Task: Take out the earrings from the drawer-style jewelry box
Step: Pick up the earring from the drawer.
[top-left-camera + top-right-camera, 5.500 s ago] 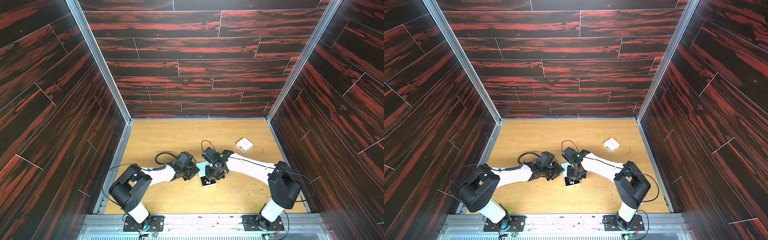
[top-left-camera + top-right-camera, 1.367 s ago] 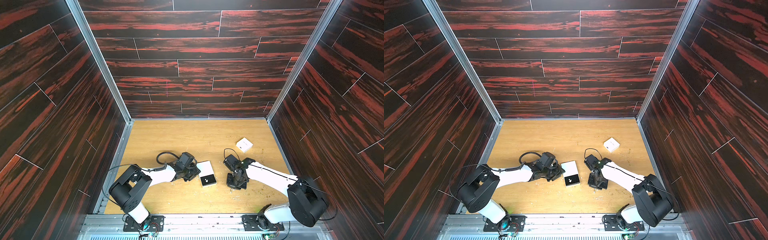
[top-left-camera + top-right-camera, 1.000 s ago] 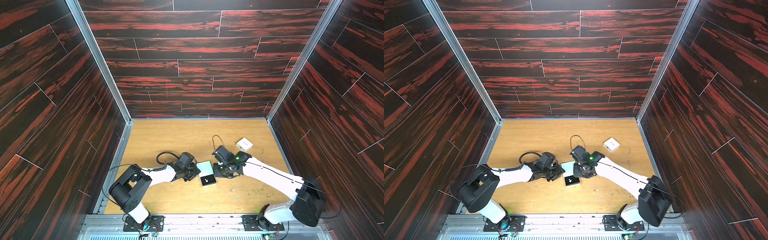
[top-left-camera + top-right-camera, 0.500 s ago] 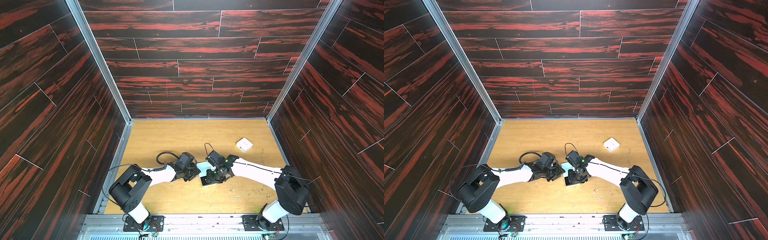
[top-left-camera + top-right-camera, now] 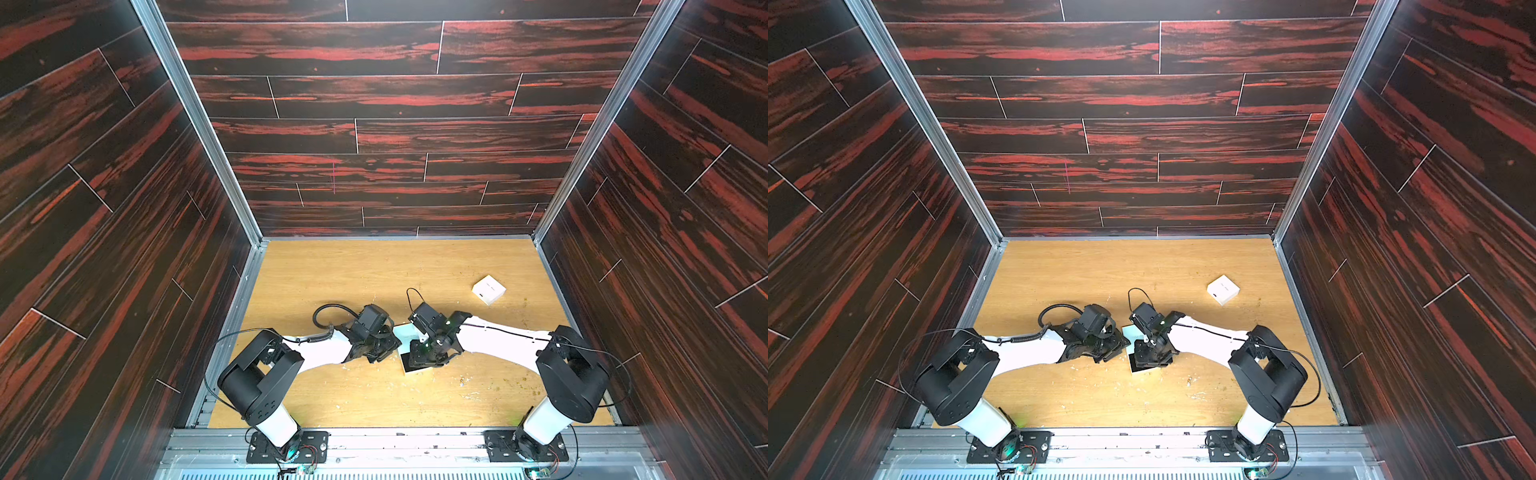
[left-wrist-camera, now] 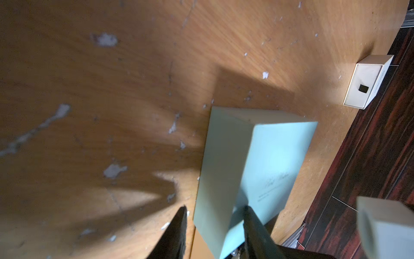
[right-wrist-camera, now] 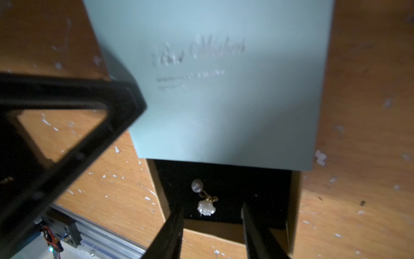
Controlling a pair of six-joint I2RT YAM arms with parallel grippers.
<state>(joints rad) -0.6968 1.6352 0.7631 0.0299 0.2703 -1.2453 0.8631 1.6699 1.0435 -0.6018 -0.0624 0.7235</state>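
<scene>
One earring (image 7: 205, 207) lies under the right pincer (image 7: 211, 205), parted and empty; the left pincer (image 6: 214, 207) clamps the jewelry box (image 6: 275, 157).

Small white box (image 5: 488, 289) sits by itself toward the far right of the scuffed wooden counter (image 5: 353, 270), with dark red-streaked wall panels (image 5: 374, 95) all around.
</scene>
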